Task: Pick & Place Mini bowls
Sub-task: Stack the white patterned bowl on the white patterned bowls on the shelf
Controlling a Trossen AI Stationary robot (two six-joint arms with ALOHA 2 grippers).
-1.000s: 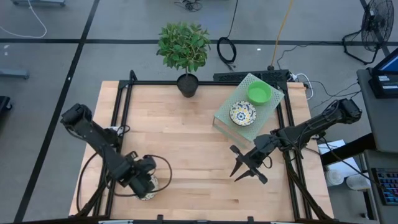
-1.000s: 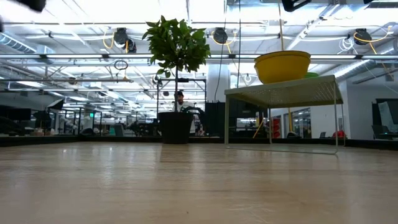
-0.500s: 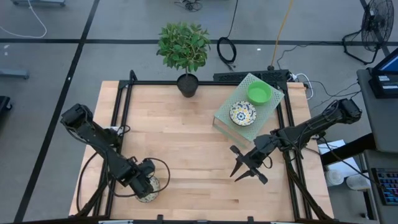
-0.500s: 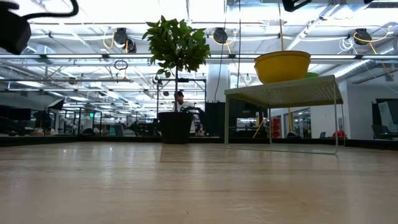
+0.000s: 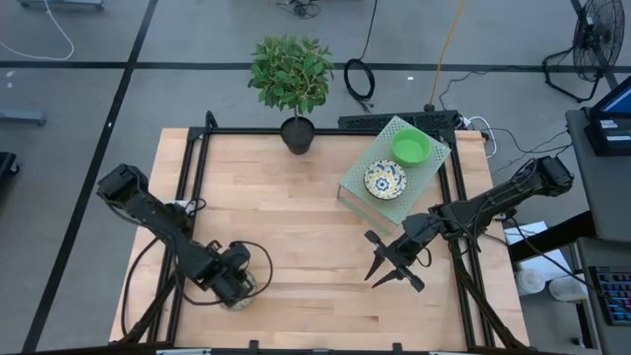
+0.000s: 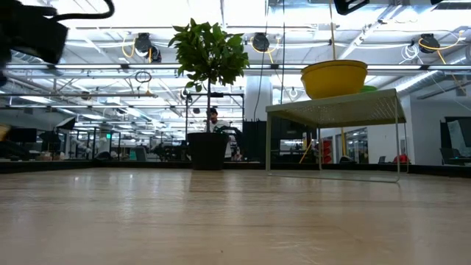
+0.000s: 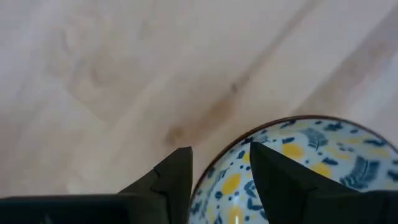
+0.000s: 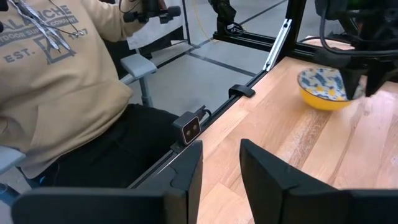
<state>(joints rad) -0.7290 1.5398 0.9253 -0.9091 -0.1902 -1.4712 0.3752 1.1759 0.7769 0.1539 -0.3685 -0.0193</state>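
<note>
Left end effector [image 7: 217,168] open astride patterned bowl's [image 7: 298,168] rim, near bench [image 5: 296,227] front-left corner; pick step. Next: carry to rack [image 5: 357,179]. Right end effector [image 5: 383,268] apart, waiting.

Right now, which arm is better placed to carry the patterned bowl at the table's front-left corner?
Left. The left hand already has its fingers astride the rim of the patterned bowl. The right hand hangs open and empty, far from that bowl.
</note>
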